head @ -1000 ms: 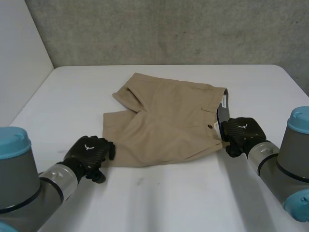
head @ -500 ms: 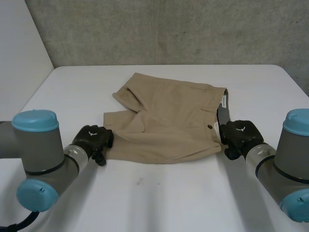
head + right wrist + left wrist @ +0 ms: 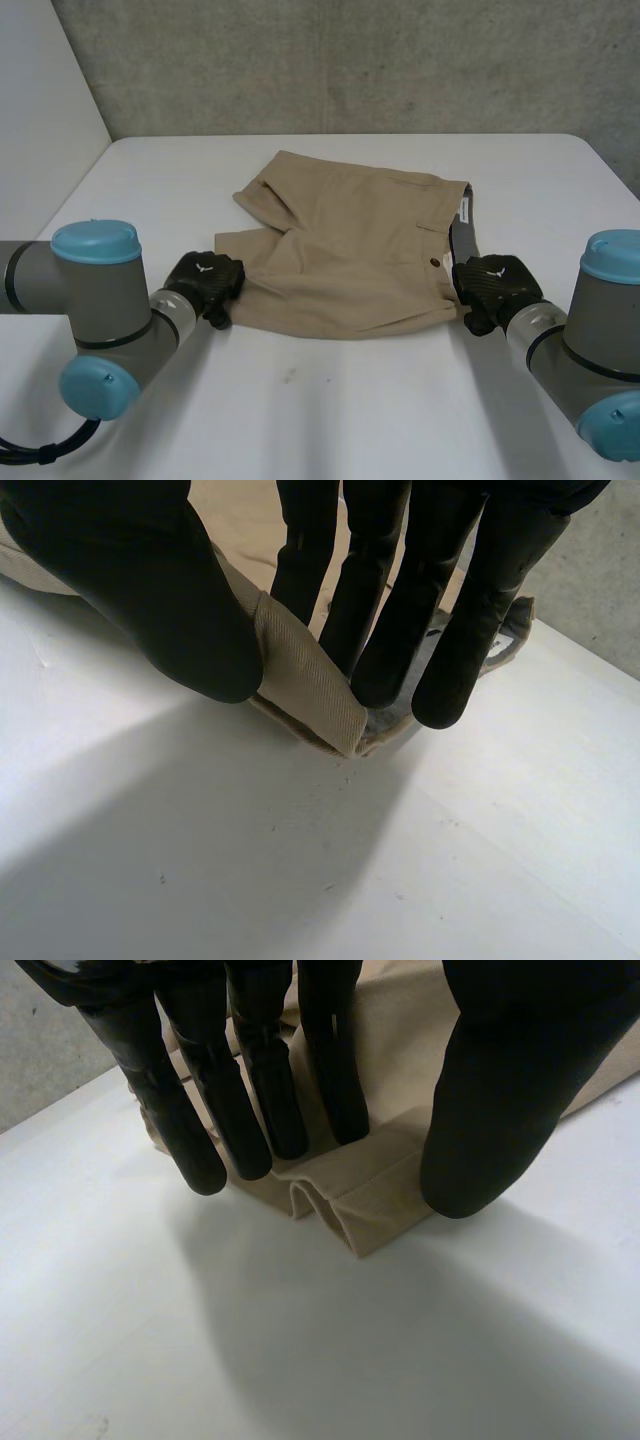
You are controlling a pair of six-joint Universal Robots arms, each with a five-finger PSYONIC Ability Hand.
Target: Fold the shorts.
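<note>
Tan shorts (image 3: 350, 245) lie flat on the white table (image 3: 330, 420), folded over on themselves, waistband toward my right. My left hand (image 3: 205, 283) is at the near-left leg hem. In the left wrist view its straight fingers (image 3: 260, 1110) and thumb (image 3: 500, 1090) press down on the hem corner (image 3: 365, 1210), which is rucked into a small ridge between them. My right hand (image 3: 495, 285) is at the near waistband corner. There its thumb (image 3: 150, 590) and fingers (image 3: 390, 610) pinch the turned-up waistband corner (image 3: 305, 685).
A grey concrete wall (image 3: 350, 60) stands behind the table and a white panel (image 3: 40, 120) at its left. Bare tabletop lies in front of the shorts and on both sides. My arms come in from the near corners.
My left arm has swung inward and its hand has moved from the bare table onto the leg hem corner, fingers drawing closer. The right hand has kept its pinch and stayed in place.
</note>
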